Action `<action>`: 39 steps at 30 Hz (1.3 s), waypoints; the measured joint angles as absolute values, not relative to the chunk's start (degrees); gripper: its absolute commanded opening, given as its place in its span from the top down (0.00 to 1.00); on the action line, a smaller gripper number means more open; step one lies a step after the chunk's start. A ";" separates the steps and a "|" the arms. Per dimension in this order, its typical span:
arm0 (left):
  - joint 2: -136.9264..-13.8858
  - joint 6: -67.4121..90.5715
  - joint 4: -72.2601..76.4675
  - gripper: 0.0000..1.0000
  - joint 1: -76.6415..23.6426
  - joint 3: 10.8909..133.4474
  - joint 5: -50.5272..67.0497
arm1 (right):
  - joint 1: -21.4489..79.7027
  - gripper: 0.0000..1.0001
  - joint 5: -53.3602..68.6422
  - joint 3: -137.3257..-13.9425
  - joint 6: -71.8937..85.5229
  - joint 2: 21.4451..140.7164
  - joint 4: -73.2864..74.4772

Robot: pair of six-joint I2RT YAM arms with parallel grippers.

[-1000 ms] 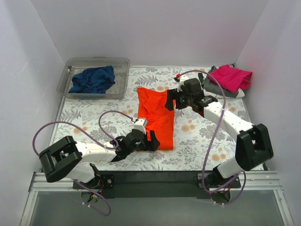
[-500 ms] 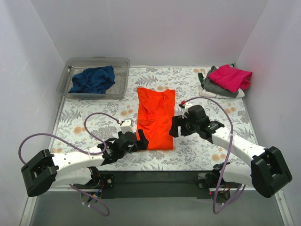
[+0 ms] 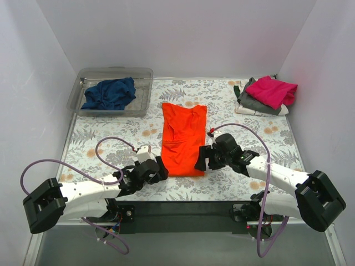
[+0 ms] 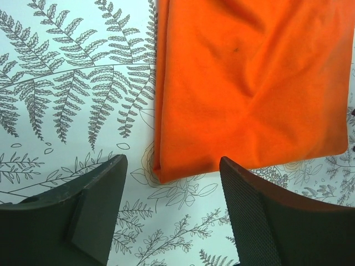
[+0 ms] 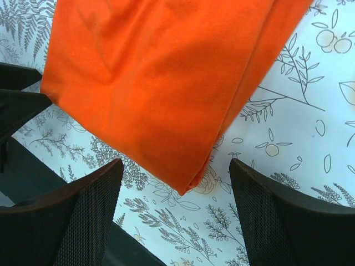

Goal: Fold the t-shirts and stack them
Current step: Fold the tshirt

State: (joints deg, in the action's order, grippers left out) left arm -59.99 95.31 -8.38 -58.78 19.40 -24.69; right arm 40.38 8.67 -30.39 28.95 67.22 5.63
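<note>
- Left jaws: released, standing wide with nothing between them. In the left wrist view they hover just short of the near-left hem corner [image 4: 162, 173] of the orange-red t-shirt [image 3: 184, 138], which lies in line with the gap. No contact can be made out.
- Right jaws: also released and empty. In the right wrist view the near-right hem corner [image 5: 187, 187] sits in line with the gap, just ahead of the tips.
- Both arms are stretched low along the near edge of the worktop [image 3: 111, 133], one on each side of the shirt's near hem.
- The orange-red t-shirt lies flat mid-worktop as a narrow strip running from the far edge toward the near edge, long sides already turned in.
- Step in hand (judgement): lengthwise fold done; set-up for the crosswise fold, one pinch at each near corner.
- Next move calls for: both jaws down to the cloth, taking all layers at the corners, then an even lift and carry toward the far edge so the hem lands square.
- Far-right corner: magenta-pink t-shirt [image 3: 272, 90] on top of the grey t-shirt [image 3: 252, 103], likely the stack.
- Far-left corner: navy t-shirt [image 3: 110, 93] crumpled in the clear tub [image 3: 75, 95], not yet folded.
</note>
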 measured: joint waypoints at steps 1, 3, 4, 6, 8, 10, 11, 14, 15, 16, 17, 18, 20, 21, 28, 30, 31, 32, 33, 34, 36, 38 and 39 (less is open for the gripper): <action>-59.86 95.42 -8.36 0.40 -58.78 19.29 -24.60 | 40.56 0.30 8.43 -30.13 29.45 67.22 5.45; -59.70 95.42 -8.25 0.42 -58.78 19.09 -24.45 | 41.04 0.30 7.84 -29.58 30.20 67.22 5.28; -59.70 95.42 -8.03 0.42 -58.81 18.96 -24.32 | 41.34 0.30 7.75 -29.23 30.55 67.22 5.08; -59.70 95.39 -7.20 0.43 -58.78 18.59 -23.97 | 41.78 0.30 7.44 -28.49 31.33 67.22 4.71; -59.81 95.42 -6.61 0.44 -58.78 18.44 -23.73 | 42.11 0.31 7.18 -27.86 31.79 67.24 4.43; -60.20 95.46 -5.91 0.45 -58.78 18.37 -23.33 | 42.22 0.34 7.01 -27.27 32.36 67.29 4.01; -60.42 95.48 -5.45 0.46 -58.78 18.33 -23.22 | 42.30 0.35 6.81 -27.11 32.58 67.42 3.97; -60.77 95.81 -4.29 0.48 -58.78 17.91 -23.11 | 42.48 0.42 6.22 -26.59 32.97 68.38 3.01; -60.82 95.90 -3.97 0.49 -58.78 17.78 -23.11 | 42.50 0.44 6.17 -26.44 33.15 68.73 2.59; -60.84 95.98 -3.70 0.50 -58.78 17.67 -23.14 | 42.52 0.46 6.11 -26.44 33.17 68.95 2.28; -60.93 96.09 -3.44 0.51 -58.78 17.61 -23.11 | 42.52 0.47 6.13 -26.44 33.21 69.23 1.93; -61.08 96.23 -3.31 0.52 -58.78 17.58 -23.11 | 42.52 0.48 6.15 -26.44 33.26 69.56 1.48; -61.52 96.40 -2.87 0.55 -58.78 17.58 -23.09 | 42.59 0.52 6.17 -26.44 33.32 70.19 0.51; -61.80 96.49 -2.72 0.56 -58.78 17.58 -23.09 | 42.70 0.53 6.20 -26.44 33.41 70.57 0.05; -63.02 96.51 -1.37 0.61 -58.78 17.58 -22.72 | 43.66 0.76 6.35 -26.24 33.98 71.61 -1.04; -63.16 96.51 -1.26 0.69 -58.78 17.58 -22.59 | 43.72 0.88 6.31 -25.76 34.30 71.61 -1.10; -63.29 96.51 -1.23 0.76 -58.78 17.56 -22.37 | 43.81 0.92 6.24 -25.45 34.33 71.61 -1.15; -63.53 96.42 -1.23 1.00 -58.78 17.50 -21.91 | 43.83 0.96 6.20 -25.28 34.50 71.61 -1.13; -63.79 96.55 -0.99 1.00 -58.78 17.41 -21.71 | 43.86 0.99 6.15 -25.28 34.48 71.61 -1.13; -64.16 95.74 -0.80 1.00 -58.78 17.28 -21.30 | 43.90 0.99 6.15 -25.28 34.52 71.61 -1.15; -64.86 95.07 0.25 1.00 -58.78 17.21 -20.69 | 43.90 0.99 6.15 -25.28 34.50 71.61 -1.15; -65.45 94.43 1.41 1.00 -58.78 17.19 -20.08 | 43.90 0.99 6.20 -25.28 34.37 71.61 -1.04; -65.67 94.11 1.93 1.00 -58.78 17.19 -19.66 | 43.90 0.99 6.24 -25.28 34.28 71.59 -0.97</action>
